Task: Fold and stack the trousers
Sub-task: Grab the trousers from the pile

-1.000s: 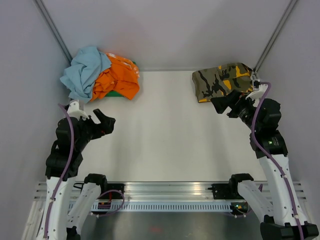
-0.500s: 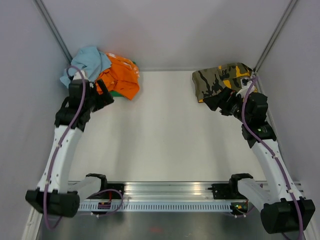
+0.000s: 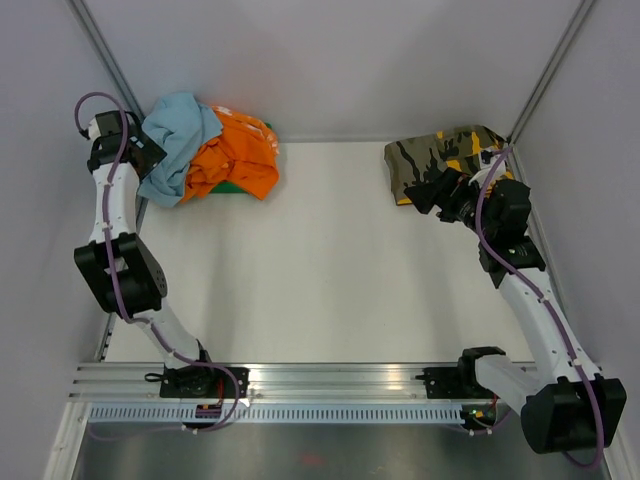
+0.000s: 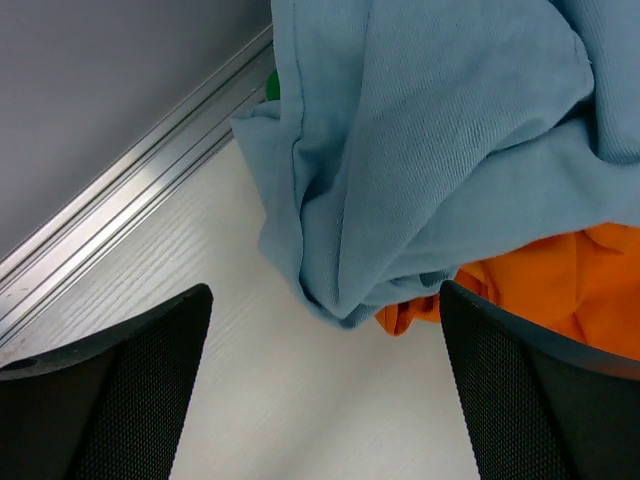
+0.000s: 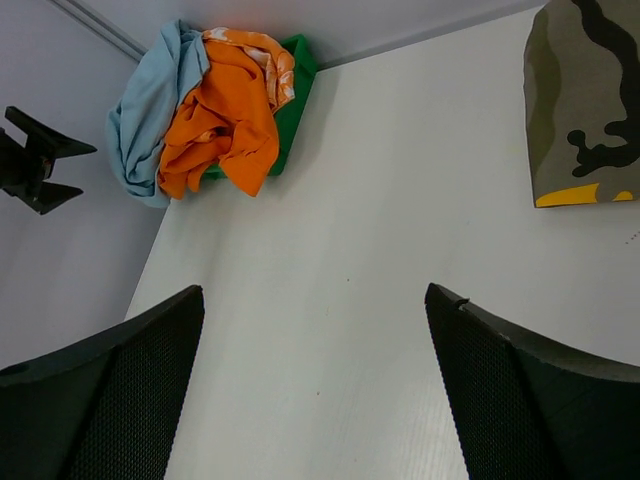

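Top view: your trousers (image 3: 175, 135) are a crumpled light blue heap in the far left corner of the table (image 3: 330, 270), lying partly over an orange garment (image 3: 235, 160), with a green garment (image 3: 228, 187) poking out underneath it. The left gripper (image 3: 148, 163) is right at the near left edge of that heap; from here you can't tell how its jaws are set. The right gripper (image 3: 422, 193) sits at the near edge of a folded camouflage garment (image 3: 440, 160) in the far right corner, jaw state also unclear from above. Left wrist view: the left gripper (image 4: 325, 300) is spread wide, both fingers (image 4: 140, 390) off the cloth. A hanging fold of the trousers (image 4: 430, 140) fills the top of the frame above the gap, the orange garment (image 4: 540, 280) shows at the right under it, and a metal rail (image 4: 130, 200) runs along the wall at the left. Nothing is pinched. Right wrist view: the right gripper (image 5: 312, 290) is also spread wide and holds nothing, with bare table (image 5: 350, 250) under it. You see the trousers (image 5: 150, 110) on the left side of the far pile, against the orange garment (image 5: 225, 120) and green garment (image 5: 290, 100). The left gripper (image 5: 35, 160) shows just left of them, fingers apart. The camouflage garment (image 5: 585, 100) is at top right, well apart from the pile.
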Robot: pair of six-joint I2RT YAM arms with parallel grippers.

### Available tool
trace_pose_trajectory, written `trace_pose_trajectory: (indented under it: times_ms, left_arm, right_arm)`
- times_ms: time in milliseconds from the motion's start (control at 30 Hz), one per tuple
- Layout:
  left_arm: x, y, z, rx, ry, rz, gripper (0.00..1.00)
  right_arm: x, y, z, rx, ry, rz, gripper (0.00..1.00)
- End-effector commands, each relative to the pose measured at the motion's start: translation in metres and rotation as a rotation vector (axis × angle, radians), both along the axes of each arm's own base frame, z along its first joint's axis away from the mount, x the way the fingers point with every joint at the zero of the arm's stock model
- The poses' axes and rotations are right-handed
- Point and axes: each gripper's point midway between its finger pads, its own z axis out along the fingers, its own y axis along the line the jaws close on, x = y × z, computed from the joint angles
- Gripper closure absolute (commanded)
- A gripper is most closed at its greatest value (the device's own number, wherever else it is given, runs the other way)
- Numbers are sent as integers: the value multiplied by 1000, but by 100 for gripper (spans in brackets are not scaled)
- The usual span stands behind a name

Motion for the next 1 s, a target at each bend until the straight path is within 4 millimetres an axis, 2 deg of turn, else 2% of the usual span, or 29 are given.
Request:
trace_pose_trajectory:
  times_ms: [0, 33, 133, 167, 233, 267, 333, 367, 400, 433, 500, 533, 600, 633, 700, 733, 833, 867, 933, 967]
  left_arm:
    - [46, -5, 21, -16, -161, -47, 0]
    - [55, -3, 9, -14, -156, -57, 0]
    - [79, -5, 6, -9, -207, -110, 0]
    - [87, -7, -6, -15, -201, -133, 0]
    - [99, -3, -9, 1, -224, -149, 0]
    - [105, -2, -17, 1, -217, -152, 2]
    - [113, -1, -19, 14, -227, -177, 11]
    - [116, -1, -20, 19, -231, -182, 31]
    - [117, 0, -20, 32, -233, -189, 46]
    - [120, 0, -16, 51, -251, -201, 73]
    - [120, 6, -2, 101, -263, -206, 92]
    - [120, 11, 5, 150, -261, -221, 98]
    - [118, 13, 25, 198, -286, -225, 98]
    - [112, 10, 49, 220, -323, -235, 98]
    - [105, -1, 79, 222, -386, -269, 98]
    - [92, -9, 115, 245, -448, -274, 98]
    - [70, -27, 169, 315, -530, -307, 98]
    - [52, -37, 209, 352, -598, -313, 98]
    - [31, -47, 243, 383, -644, -321, 98]
    - [10, -56, 280, 404, -716, -333, 98]
  right_arm:
    - [8, -6, 9, -60, -59, -21, 2]
    - [9, -7, 9, -65, -62, -22, 2]
    - [13, -8, 6, -78, -58, -29, 2]
    - [13, -8, 6, -81, -58, -28, 2]
    - [16, -10, 3, -87, -48, -39, 2]
    - [16, -10, 2, -88, -45, -41, 2]
    - [18, -12, -1, -91, -36, -54, 2]
    - [18, -12, 0, -91, -36, -54, 2]
    - [19, -12, -1, -92, -31, -55, 2]
    - [20, -12, -1, -92, -30, -55, 2]
    - [23, -12, 0, -98, -22, -53, 2]
    - [22, -13, -4, -105, 4, -51, 2]
    - [25, -14, 0, -115, 4, -55, 2]
    - [25, -14, 0, -114, 6, -60, 2]
    - [27, -17, 5, -97, -10, -86, 2]
    - [27, -18, 7, -89, -12, -94, 2]
    - [24, -15, 15, -55, -22, -92, 2]
    - [23, -14, 16, -47, -22, -85, 2]
    - [17, -13, 19, -39, -19, -80, 2]
    - [14, -13, 23, -38, -28, -77, 2]
